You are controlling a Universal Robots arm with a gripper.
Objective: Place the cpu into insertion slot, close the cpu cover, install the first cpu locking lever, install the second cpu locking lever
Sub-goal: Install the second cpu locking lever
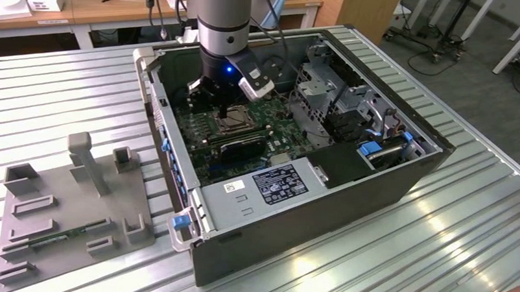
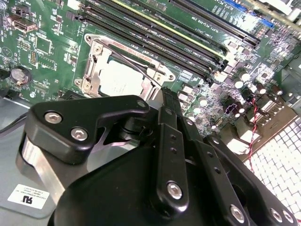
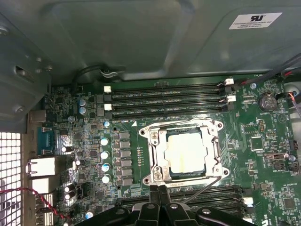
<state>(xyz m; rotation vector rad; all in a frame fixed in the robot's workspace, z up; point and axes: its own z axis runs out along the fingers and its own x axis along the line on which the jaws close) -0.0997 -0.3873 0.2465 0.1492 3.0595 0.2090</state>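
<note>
1. An open computer case (image 1: 397, 183) lies on its side on a ribbed metal table (image 1: 62, 93), so its green circuit board (image 1: 274, 117) faces upward and the arm can reach straight down to it.

2. The landmark is the insertion slot (image 3: 186, 153), a square socket with a silver rim near the middle of that board.

3. The cpu (image 3: 186, 151) sits flat inside the slot, its pale metal top showing.

4. The cpu cover (image 3: 214, 150) lies down around the chip, framing it through its square cut-out. It looks closed.

5. A thin wire locking lever (image 3: 207, 184) slants away from one corner of the slot rather than lying along its edge, so I judge it not latched.

6. The gripper (image 3: 160, 195) hangs directly over the slot's edge nearest that lever. Its dark fingertips (image 3: 154, 194) stand pressed together, a narrow closed claw carrying nothing, apparently for pushing.

7. Room is tight: long black memory slots (image 3: 164, 99) run close along two opposite sides of the socket, and the grey drive cage (image 1: 318, 89) rises just beyond.

8. Beside the case, well apart from the slot, sits a grey parts fixture (image 1: 76, 211).
</note>
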